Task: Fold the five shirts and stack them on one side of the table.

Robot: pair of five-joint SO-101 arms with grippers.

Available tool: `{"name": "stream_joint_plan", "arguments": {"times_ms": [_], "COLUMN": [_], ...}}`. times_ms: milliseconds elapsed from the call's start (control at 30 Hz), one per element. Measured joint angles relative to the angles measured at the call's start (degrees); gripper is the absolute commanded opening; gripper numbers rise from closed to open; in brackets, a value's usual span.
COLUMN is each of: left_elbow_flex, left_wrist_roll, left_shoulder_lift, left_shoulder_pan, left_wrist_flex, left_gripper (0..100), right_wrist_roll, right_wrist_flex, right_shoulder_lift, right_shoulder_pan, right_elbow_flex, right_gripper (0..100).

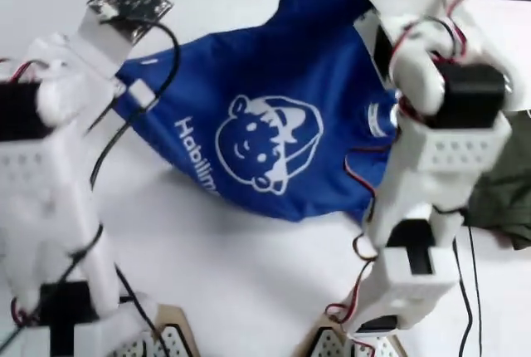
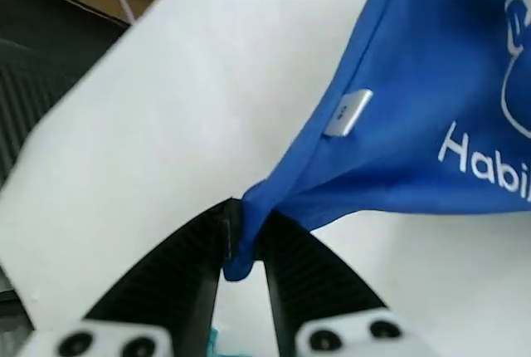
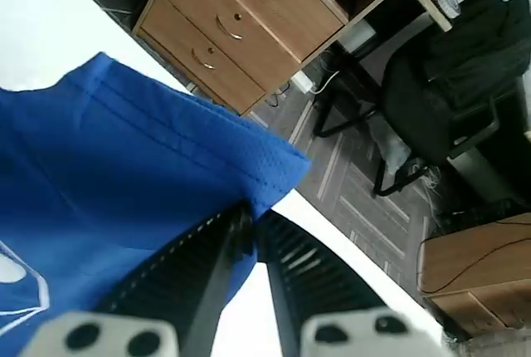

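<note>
A blue shirt point(image 1: 274, 124) with a white cartoon face print hangs spread between the two arms above the white table point(image 1: 216, 266). My left gripper point(image 2: 241, 245) is shut on a corner of the blue shirt point(image 2: 415, 124), near a small white tag point(image 2: 348, 112). My right gripper point(image 3: 247, 237) is shut on the hem of the blue shirt point(image 3: 124, 174) at the far side of the table. In the high view the left arm point(image 1: 58, 166) stands at the left and the right arm point(image 1: 431, 133) at the right.
A dark green garment point(image 1: 502, 191) lies at the table's right edge behind the right arm. Wooden drawers point(image 3: 241, 25) and a black chair point(image 3: 448, 66) stand beyond the far table edge. Cables point(image 1: 124, 133) trail along both arms.
</note>
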Motion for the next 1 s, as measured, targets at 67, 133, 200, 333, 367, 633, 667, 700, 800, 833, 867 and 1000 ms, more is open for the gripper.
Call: {"name": "stream_joint_plan", "arguments": {"times_ms": [67,133,200,333,367,633,667,700,800,833,867,1000], "left_elbow_flex": [0.0,0.0,0.0,-0.1,-0.1,1.3,2.3,3.3,5.2,5.5,5.5,5.6], "left_wrist_roll": [0.0,0.0,0.0,-0.1,-0.1,0.0,0.0,0.0,0.0,-0.1,0.0,-0.1], "left_shoulder_lift": [-3.4,-6.7,-9.7,-14.5,-15.6,-23.0,-23.6,-24.3,-26.0,-27.1,-28.3,-31.2], "left_shoulder_pan": [0.0,-0.6,-2.4,-6.4,-7.0,-8.0,-8.0,-8.0,-8.0,-8.0,-8.0,-8.0], "left_wrist_flex": [0.0,0.0,0.0,0.0,0.0,0.1,0.1,0.1,0.1,0.1,0.1,0.1], "left_gripper": [2,2,2,2,2,2,2,2,2,2,2,2], "right_wrist_roll": [0.0,0.0,0.0,0.0,0.0,0.0,0.0,0.0,-1.5,-2.5,-3.3,-5.5], "right_wrist_flex": [0.4,0.5,0.5,0.5,0.5,2.2,2.4,2.4,2.5,2.6,2.6,2.6], "right_shoulder_lift": [-3.1,-6.7,-10.1,-15.6,-16.7,-27.3,-28.4,-29.4,-32.3,-33.3,-34.5,-40.4], "right_shoulder_pan": [1.1,2.5,4.2,7.6,7.7,7.8,7.8,7.8,7.8,7.8,7.8,5.0], "right_elbow_flex": [-0.9,-1.5,-1.7,-1.8,-1.8,-2.1,-2.1,-2.1,-1.9,-1.0,0.4,10.1], "right_gripper": [2.0,2.0,2.0,2.0,2.0,2.0,2.0,2.0,1.9,1.9,1.9,1.9]}}
